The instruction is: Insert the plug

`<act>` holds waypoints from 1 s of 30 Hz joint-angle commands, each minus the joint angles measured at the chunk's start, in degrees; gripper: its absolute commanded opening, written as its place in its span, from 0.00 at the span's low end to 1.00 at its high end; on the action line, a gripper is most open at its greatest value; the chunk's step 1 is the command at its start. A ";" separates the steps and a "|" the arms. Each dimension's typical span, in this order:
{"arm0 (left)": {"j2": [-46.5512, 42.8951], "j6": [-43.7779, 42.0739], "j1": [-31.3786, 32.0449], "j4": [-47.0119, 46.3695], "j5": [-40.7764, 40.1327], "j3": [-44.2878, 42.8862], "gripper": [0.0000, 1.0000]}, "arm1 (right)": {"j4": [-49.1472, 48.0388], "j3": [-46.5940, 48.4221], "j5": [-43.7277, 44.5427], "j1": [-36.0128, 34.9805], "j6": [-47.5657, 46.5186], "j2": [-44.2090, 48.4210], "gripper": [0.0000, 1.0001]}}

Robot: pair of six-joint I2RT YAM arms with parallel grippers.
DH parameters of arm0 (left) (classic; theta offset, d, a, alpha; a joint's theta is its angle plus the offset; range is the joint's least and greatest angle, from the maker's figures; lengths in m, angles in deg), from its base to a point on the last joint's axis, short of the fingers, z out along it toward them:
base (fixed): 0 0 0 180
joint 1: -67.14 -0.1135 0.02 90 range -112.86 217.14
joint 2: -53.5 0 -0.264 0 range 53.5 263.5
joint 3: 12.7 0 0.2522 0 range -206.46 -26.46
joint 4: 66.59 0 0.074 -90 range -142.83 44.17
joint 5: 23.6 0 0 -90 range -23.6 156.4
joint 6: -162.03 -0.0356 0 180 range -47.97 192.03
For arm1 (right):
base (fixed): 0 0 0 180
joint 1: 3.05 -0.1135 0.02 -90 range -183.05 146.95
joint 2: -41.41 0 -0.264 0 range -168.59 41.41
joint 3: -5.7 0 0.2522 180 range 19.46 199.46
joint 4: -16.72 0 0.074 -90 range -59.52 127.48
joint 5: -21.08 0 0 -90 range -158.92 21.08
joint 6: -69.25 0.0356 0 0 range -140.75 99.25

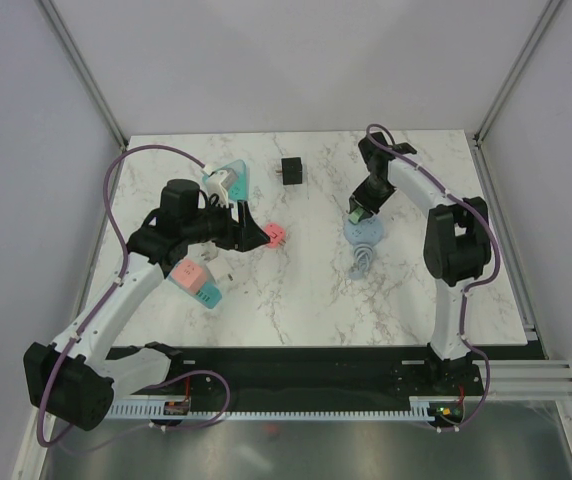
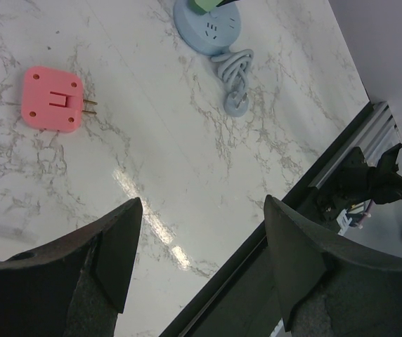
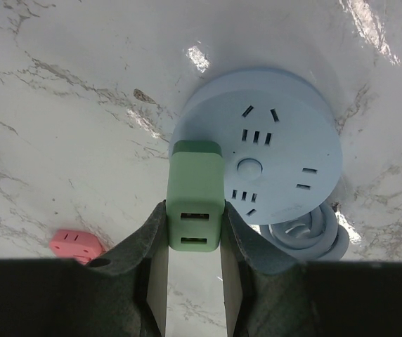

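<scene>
Top view. White marble surface [image 1: 306,300]. The right gripper [image 1: 359,214] hangs over the right half, midway between the near and far edges, its jaws closed narrow on a green rectangular plug block [image 1: 356,215]. The block sits at the far side of a round pale-blue socket hub [image 1: 367,234]. A grey coiled cord [image 1: 361,263] lies touching the hub on its near side. The left gripper [image 1: 253,233] is over the left-centre, jaws spread wide, nothing between them. A pink square adapter [image 1: 275,235] lies just beside its tips. A small black cube [image 1: 291,172] is toward the far edge, about centre. A teal triangular piece [image 1: 230,180] is beyond the left arm, and a pink-and-teal block [image 1: 198,283] lies on that arm's near side.

Left wrist view. Both dark fingers [image 2: 113,246] stand well apart over bare marble. The adapter lies flat at upper left, brass prongs pointing toward the hub. Hub and cord show at the top edge, well apart from the adapter.

Right wrist view. The fingers [image 3: 148,246] press the two long sides of the green block, whose two slot-shaped ports face the camera. Its far end overlaps the hub's rim, beside the slotted face. I cannot tell whether its prongs are seated. The pink adapter shows at lower left.
</scene>
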 commanded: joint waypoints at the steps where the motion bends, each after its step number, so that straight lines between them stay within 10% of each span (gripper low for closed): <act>1: -1.91 0.19 0.30 -2.03 -0.95 -0.05 0.77 | 1.01 -3.13 3.64 -1.96 -1.27 -9.84 0.00; 22: -1.30 -0.95 0.30 -0.72 -4.29 -0.13 0.78 | 4.09 4.60 7.69 -3.46 -7.07 -11.89 0.00; 30: -2.79 -2.01 0.39 2.62 -8.41 -1.80 0.81 | 4.09 11.02 3.21 -1.09 -9.97 -6.26 0.51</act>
